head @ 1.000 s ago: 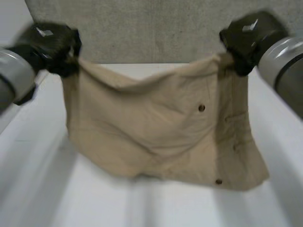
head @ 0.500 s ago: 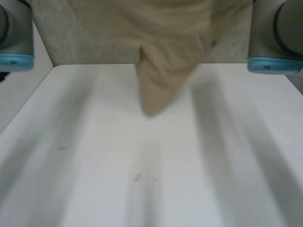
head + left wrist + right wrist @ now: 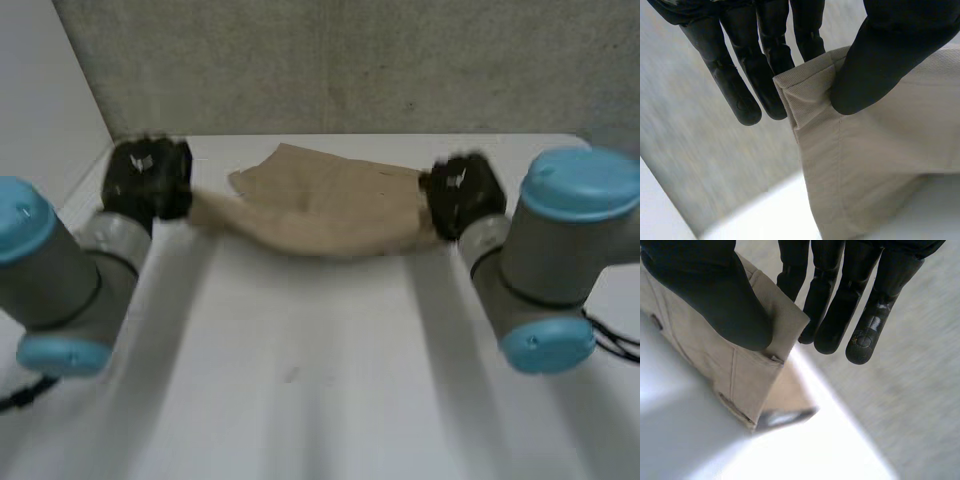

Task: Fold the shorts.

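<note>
One pair of beige shorts (image 3: 320, 210), a matte woven cloth with stitched hems, hangs bunched into a low wrinkled strip between the hands. It is at the far side of the smooth white table (image 3: 300, 390), near the grey speckled wall (image 3: 350, 60). The middle sags down to the tabletop or just above it (cannot tell which), and one flap peaks up toward the wall.

Two black hands, one at each end of the cloth. The left hand (image 3: 148, 178) is clamped on a folded, hemmed corner at the shorts' left end. Its wrist view shows the thumb (image 3: 880, 65) pressing the fabric against straight fingers (image 3: 740, 80), with some of them free beside the cloth. The right hand (image 3: 462, 195) pinches the right end the same way: rounded thumb (image 3: 715, 295) on a double-stitched corner, fingers (image 3: 865, 305) straight behind and beside it.

Two grey arms with light-blue caps, the left arm (image 3: 50, 260) and the right arm (image 3: 560, 250), reach in from the near side. The fabric shows soft creases, with no neat fold made yet.
</note>
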Motion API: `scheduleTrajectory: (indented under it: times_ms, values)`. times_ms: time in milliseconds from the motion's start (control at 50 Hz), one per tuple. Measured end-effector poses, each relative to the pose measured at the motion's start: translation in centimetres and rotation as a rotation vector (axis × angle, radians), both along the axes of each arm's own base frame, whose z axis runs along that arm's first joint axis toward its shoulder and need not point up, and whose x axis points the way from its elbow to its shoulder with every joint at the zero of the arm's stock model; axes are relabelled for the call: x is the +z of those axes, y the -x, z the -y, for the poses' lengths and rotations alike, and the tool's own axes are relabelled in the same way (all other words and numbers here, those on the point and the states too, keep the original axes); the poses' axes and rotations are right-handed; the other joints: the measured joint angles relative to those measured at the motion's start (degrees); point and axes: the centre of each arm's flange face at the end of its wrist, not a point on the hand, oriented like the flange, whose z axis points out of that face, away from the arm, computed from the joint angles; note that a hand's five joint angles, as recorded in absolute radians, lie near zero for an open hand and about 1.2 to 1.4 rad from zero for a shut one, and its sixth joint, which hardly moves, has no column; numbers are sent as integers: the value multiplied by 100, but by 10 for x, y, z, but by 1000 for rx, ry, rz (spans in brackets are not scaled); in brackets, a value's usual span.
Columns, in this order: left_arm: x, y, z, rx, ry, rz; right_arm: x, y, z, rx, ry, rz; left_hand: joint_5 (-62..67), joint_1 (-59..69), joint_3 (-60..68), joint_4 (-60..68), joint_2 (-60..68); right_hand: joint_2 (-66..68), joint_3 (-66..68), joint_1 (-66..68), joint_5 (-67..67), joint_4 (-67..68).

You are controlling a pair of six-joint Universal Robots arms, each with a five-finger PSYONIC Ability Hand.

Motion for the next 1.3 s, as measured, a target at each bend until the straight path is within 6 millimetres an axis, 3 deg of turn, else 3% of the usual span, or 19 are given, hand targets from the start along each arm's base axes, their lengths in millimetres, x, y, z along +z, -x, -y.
scheduleTrajectory:
  times_ms: [20, 100, 260, 500, 620, 660, 680, 800, 880, 1000, 1100, 1120, 1140, 1280, 1300]
  values:
    - [-16, -2, -7, 0, -53, 43, -16, 2, -3, 2, -59, -34, 0, 0, 0, 0, 0, 0, 0, 0, 0, 0]
    - [-43, -9, -24, -1, -161, 145, -38, 7, -11, 10, -159, -95, 0, 0, 0, 0, 0, 0, 0, 0, 0, 0]
    - [-60, -22, -61, -19, -330, 296, -38, 17, -30, 34, -231, -162, 0, 0, 0, 0, 0, 0, 0, 0, 0, 0]
    - [-36, -42, -117, -59, -513, 459, -15, 37, -76, 117, -273, -322, 0, 0, 0, 0, 0, 0, -1, 0, 0, 0]
    - [-9, -53, -159, -140, -561, 621, -5, 60, -123, 224, -364, -548, 0, 0, 0, 0, 0, 0, 0, 0, 0, 0]
    - [-9, -53, -159, -140, -561, 621, -5, 60, -123, 224, -364, -548, 0, 0, 0, 0, 0, 0, 0, 0, 0, 0]
    - [7, -55, -180, -208, -543, 663, 2, 67, -140, 266, -385, -598, 0, 0, 0, 0, 0, 0, 0, 0, 0, 0]
    - [22, -52, -198, -304, -487, 669, 7, 70, -152, 318, -392, -597, -2, 0, 0, 0, 0, 0, 0, 0, 0, -1]
    - [20, -50, -195, -317, -477, 664, 7, 70, -152, 327, -392, -588, -2, 0, 0, 0, 0, 0, 0, 0, 0, 0]
    - [-1, -37, -158, -317, -444, 652, -8, 59, -130, 322, -339, -537, -2, 0, 0, 0, 0, 0, 0, 0, 0, 0]
    - [-5, -29, -132, -297, -376, 640, -12, 51, -113, 289, -293, -481, -2, 0, 0, 0, 0, 0, 0, 0, 1, -1]
    - [-5, -24, -117, -284, -331, 630, -12, 49, -110, 283, -286, -468, -2, 0, 0, 0, 0, 0, 0, 0, 16, 0]
    - [-5, -18, -100, -269, -276, 617, -10, 42, -94, 247, -257, -399, -2, 0, 0, 0, 0, 0, 0, 0, 52, 0]
    - [-4, 8, -43, -234, -77, 575, -3, 29, -60, 165, -212, -259, -2, 0, 0, 0, 0, 0, -1, 0, 73, 0]
    - [-7, 20, -23, -226, -2, 558, -2, 24, -47, 132, -194, -223, -2, 0, 0, 0, 0, 0, 0, 0, 79, -1]
